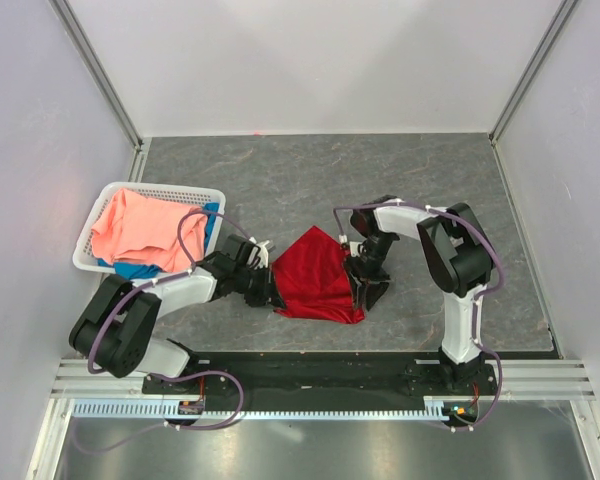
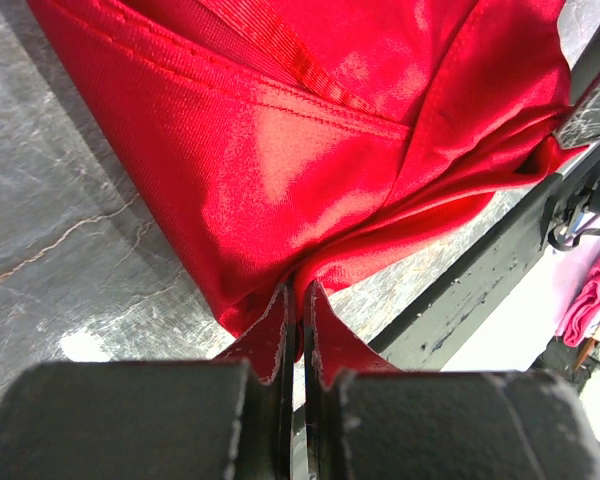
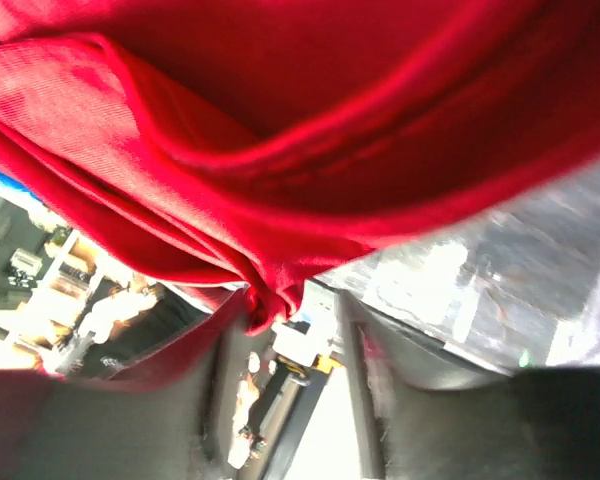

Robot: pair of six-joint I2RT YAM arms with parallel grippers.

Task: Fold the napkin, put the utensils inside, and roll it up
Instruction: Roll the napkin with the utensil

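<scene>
The napkin [image 1: 318,272] lay bunched on the table [image 1: 400,180] between the arms, the left gripper [image 2: 300,335] pressed together on a pinch of its edge, the right gripper [image 3: 298,350] spread at the opposite side, a fold hanging between its jaws.

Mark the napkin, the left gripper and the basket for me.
napkin [image 1: 315,275]: top view, centre of the cloth.
left gripper [image 2: 298,305]: left wrist view, between its fingertips.
basket [image 1: 170,188]: top view, far rim.

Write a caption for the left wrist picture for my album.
The left claw pinches the red napkin by its edge over the grey table.
</scene>
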